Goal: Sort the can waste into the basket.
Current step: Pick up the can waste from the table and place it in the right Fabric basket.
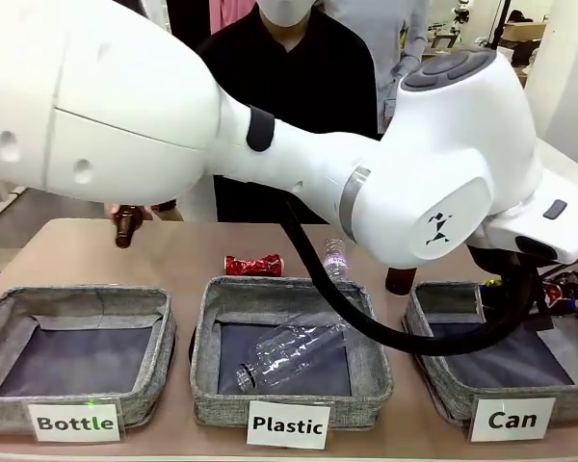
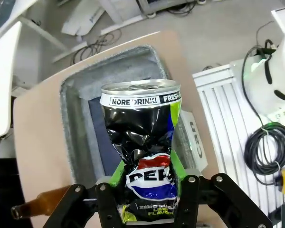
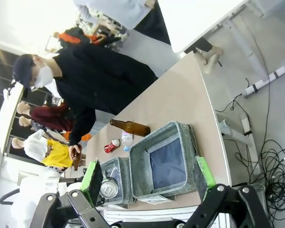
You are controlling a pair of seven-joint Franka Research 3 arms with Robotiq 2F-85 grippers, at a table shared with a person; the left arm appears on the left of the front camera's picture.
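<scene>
My left gripper (image 2: 147, 172) is shut on a crushed black can (image 2: 141, 142) with a silver top, its green pads pressing on both sides. The can hangs over the grey basket (image 2: 69, 123) with the "Can" label. In the front view the left arm reaches across to the right, above that basket (image 1: 426, 332), and a colourful bit of the black can (image 1: 565, 292) peeks out behind the wrist. A shiny red crushed can (image 1: 253, 265) lies on the table behind the middle basket. My right gripper (image 3: 147, 173) stands open with nothing between its fingers.
The "Plastic" basket (image 1: 204, 327) holds a clear bottle (image 1: 289, 354). The "Bottle" basket (image 1: 164, 332) stands at the left. A person's hand holds a brown bottle (image 1: 125, 227) at the far left. Another brown bottle (image 3: 130, 127) lies on the table behind the Can basket.
</scene>
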